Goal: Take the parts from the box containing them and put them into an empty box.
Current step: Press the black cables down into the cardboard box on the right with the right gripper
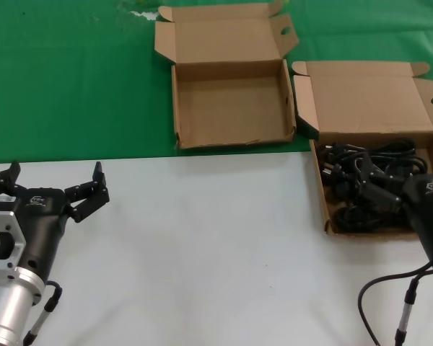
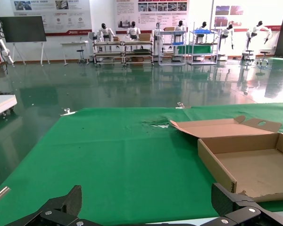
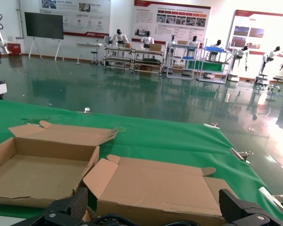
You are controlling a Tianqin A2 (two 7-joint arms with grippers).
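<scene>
Bright, even overhead light fills the hall. The white worktop (image 1: 202, 245) shows only faint, soft shadows. The polished floor (image 2: 108, 94) throws glossy reflections, with glare at the far right. Everything stays reasonably sharp.

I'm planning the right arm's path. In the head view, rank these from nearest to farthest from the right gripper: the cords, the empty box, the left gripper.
1. The cords: directly beneath the right gripper, in the box on the right.
2. The empty box: farther back, to the gripper's left.
3. The left gripper: across the white table, far left.
</scene>
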